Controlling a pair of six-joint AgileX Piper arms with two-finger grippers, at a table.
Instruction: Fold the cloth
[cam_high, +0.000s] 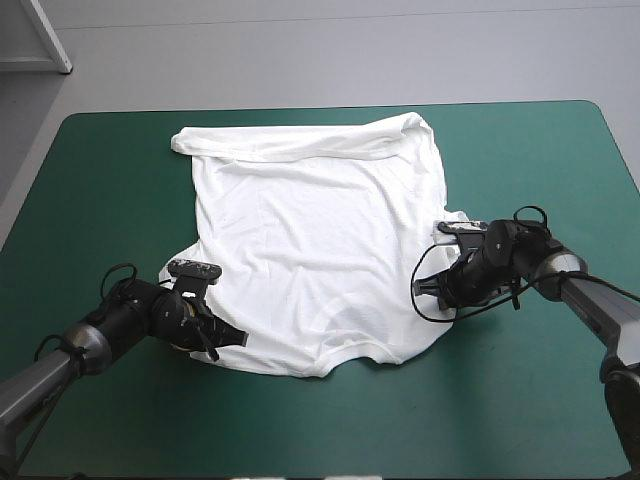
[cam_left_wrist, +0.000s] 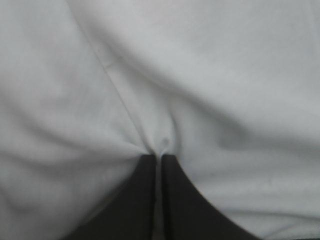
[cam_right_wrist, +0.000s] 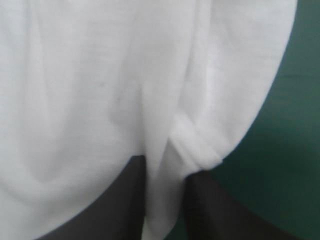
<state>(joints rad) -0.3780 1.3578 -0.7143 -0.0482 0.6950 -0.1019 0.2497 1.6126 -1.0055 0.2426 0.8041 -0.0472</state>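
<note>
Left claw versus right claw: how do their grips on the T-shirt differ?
The left claw pinches the T-shirt at its near left corner; the right claw is still closing on its right edge. The left claw holds a thin pleat, the right claw has no firm hold yet. Only the left claw is shut on the T-shirt.

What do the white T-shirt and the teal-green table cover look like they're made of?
The T-shirt: thin, soft knit, probably cotton, matte white; it lies in fine wrinkles and puckers at the jaws of the left gripper. The teal-green cover: a smooth matte sheet, maybe felt or a rubbery mat; flat, no glare, weave not visible.
</note>
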